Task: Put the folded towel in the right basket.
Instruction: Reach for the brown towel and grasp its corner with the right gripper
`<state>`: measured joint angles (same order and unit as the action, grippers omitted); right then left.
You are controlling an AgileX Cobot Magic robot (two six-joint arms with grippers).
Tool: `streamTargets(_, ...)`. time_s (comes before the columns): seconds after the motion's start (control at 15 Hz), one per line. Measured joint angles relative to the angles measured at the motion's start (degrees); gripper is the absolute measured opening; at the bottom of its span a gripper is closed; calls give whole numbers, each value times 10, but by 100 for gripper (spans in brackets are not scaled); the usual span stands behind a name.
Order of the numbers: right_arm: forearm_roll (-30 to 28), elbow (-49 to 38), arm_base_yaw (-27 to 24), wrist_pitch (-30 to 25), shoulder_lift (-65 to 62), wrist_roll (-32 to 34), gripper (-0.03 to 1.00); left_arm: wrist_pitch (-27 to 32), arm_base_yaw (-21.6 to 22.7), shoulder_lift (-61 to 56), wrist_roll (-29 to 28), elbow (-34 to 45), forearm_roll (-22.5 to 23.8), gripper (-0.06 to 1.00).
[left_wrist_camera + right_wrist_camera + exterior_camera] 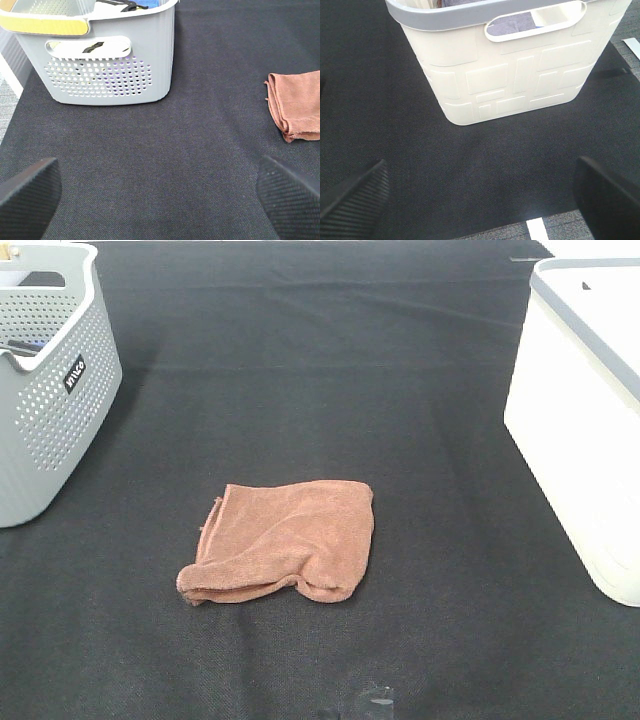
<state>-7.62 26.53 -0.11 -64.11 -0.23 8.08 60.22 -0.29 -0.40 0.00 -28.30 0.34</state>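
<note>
The left gripper (159, 200) and right gripper (480, 200) are hovering spread wide, gripping nothing. The folded towel (285, 538) is lying ahead of the left gripper, well apart; the right basket (510, 95) is standing before the right gripper.

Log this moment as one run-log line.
stage: pre-grasp | brown folded cloth towel: on black mat, ungrasped | cream plastic right basket: apart from towel | left tool: open | right tool: open

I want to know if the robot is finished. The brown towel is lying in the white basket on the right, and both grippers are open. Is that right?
Not quite. The towel lies on the black mat between the grey basket and the white basket, not inside it; the high camera shows this. The left gripper and right gripper are open.
</note>
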Motion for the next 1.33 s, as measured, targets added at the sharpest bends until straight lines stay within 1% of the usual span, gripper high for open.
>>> streamTargets(1.33, 2, 0, 0, 0, 0, 0, 96, 0, 0, 0, 0, 0, 0, 99)
